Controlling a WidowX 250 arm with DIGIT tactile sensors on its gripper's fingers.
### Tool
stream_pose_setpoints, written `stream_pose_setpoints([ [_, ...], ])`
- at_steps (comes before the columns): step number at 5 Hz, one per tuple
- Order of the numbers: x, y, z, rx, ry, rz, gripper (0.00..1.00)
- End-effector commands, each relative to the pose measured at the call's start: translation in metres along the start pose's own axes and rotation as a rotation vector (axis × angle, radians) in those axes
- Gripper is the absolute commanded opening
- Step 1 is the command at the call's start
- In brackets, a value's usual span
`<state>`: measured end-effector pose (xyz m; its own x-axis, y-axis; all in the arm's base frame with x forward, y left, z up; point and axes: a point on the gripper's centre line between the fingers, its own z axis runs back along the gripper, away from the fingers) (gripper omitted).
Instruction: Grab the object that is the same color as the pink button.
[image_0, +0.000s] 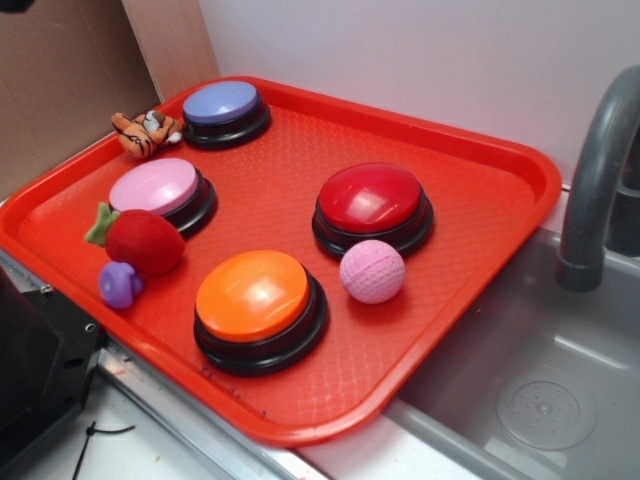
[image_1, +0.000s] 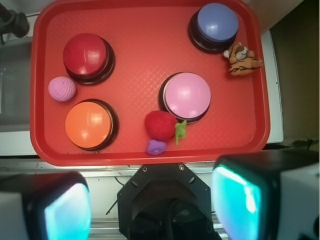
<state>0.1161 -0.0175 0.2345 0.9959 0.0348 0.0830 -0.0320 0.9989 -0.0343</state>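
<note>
Nothing grabbed yet: my gripper (image_1: 150, 210) hangs high above the tray (image_1: 140, 25), jaws wide apart and empty, while the pink ball (image_1: 62, 89) sits untouched between the red button (image_1: 85, 54) and orange button (image_1: 88, 123), away from the pink button (image_1: 187, 95).

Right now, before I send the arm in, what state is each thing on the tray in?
pink ball: resting loose on the tray, between the red and orange buttons.
pink button: upright, nothing pressing it.
red button: upright, untouched.
orange button: upright, untouched.
lavender button: upright, untouched.
plush strawberry: lying against the pink button.
purple knob toy: beside the strawberry.
tiger toy: lying on its side.
gripper: open, above the tray's near edge, holding nothing.
</note>
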Motion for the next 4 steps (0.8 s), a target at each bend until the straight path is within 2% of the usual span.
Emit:
stream_pose_setpoints([
  [1,0.000,0.000,0.000,0.000,0.000,0.000,1.00],
  [3,0.008,-0.018,-0.019,-0.063,-0.071,0.130,1.00],
  [4,0.021,-0.035,-0.036,-0.071,-0.135,0.239,1.00],
])
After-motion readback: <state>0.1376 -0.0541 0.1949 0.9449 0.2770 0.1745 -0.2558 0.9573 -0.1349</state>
